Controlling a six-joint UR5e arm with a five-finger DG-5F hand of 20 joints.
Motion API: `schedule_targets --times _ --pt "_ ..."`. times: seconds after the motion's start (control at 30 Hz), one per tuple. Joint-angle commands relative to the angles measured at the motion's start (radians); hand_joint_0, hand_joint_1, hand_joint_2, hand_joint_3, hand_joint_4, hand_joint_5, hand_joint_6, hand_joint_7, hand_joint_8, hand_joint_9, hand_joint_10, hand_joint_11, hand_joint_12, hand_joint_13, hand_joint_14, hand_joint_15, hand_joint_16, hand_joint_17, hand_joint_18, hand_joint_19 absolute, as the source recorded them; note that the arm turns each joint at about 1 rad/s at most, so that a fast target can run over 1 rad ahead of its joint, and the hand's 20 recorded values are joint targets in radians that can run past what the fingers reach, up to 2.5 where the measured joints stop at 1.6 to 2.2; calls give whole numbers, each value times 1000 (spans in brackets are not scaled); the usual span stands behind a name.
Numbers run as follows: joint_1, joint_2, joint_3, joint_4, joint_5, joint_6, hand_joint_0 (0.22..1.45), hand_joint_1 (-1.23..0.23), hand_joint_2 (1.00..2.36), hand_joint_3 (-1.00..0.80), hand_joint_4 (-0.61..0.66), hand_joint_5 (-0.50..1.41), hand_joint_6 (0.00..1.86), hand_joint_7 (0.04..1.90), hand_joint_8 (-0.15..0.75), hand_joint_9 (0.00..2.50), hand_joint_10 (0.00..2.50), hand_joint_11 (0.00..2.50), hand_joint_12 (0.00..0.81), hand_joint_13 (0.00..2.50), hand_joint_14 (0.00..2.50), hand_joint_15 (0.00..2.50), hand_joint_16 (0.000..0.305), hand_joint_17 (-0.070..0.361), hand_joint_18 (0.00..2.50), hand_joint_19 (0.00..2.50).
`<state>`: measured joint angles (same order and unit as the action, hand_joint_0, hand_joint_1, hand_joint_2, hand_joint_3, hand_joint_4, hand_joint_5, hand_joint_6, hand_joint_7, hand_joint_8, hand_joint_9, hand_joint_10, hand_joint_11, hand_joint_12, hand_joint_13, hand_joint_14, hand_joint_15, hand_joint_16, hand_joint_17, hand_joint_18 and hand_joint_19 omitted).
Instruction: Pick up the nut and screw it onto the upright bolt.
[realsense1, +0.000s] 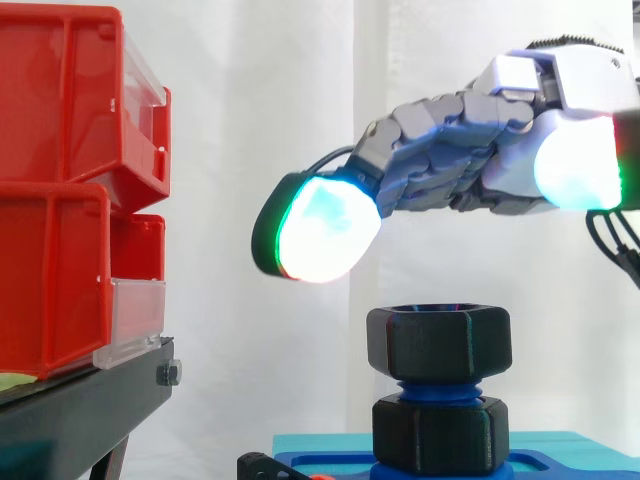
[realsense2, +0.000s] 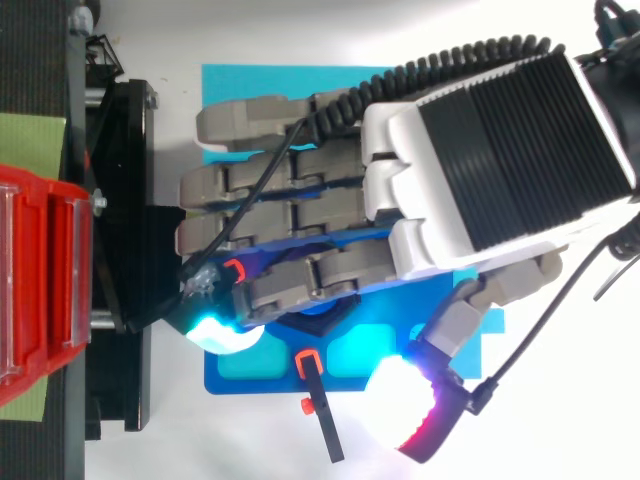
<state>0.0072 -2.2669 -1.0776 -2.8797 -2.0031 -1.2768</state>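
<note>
A black hex nut (realsense1: 438, 343) sits level on top of the upright blue bolt (realsense1: 438, 392), above a second black nut (realsense1: 440, 433) lower on the same bolt. The bolt stands on a blue fixture plate (realsense1: 330, 462). My hand (realsense1: 450, 150) hovers a short way above the top nut with its fingers stretched out towards the left and nothing in them. One glowing fingertip pad (realsense1: 325, 228) hangs up and to the left of the nut, clear of it. In the top view the hand (realsense2: 500, 150) covers the bolt and nuts.
Stacked red bins (realsense1: 60, 200) on a black stand (realsense1: 80, 400) rise at the left, close to the fingertips. A thin black clamp with orange parts (realsense2: 320, 405) lies at the blue plate's (realsense2: 225, 380) near edge. A teal mat (realsense2: 250, 85) lies under the fixture.
</note>
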Motion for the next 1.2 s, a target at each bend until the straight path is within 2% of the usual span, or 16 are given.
schedule_targets --times 0.0,0.4,0.6,1.0,1.17 --pt "2 -13 2 25 1 11 438 -304 1000 -500 73 -213 500 507 208 239 0 0 384 111 0 0 63 142 0 0" --pt "2 -31 1 26 4 14 439 -300 1000 -500 103 -199 500 552 226 274 0 0 396 149 0 0 63 141 0 0" --pt "2 -33 1 23 4 14 439 -293 1000 -500 146 -181 501 639 241 293 0 0 402 167 0 0 63 143 0 0" --pt "-10 -31 -1 5 -13 13 455 -302 1000 -500 182 -159 502 692 276 371 0 0 399 261 0 0 61 138 0 0" --pt "-10 -31 -19 23 -13 13 467 -331 1000 -500 205 -145 502 709 291 445 0 0 390 344 0 0 59 134 0 0"
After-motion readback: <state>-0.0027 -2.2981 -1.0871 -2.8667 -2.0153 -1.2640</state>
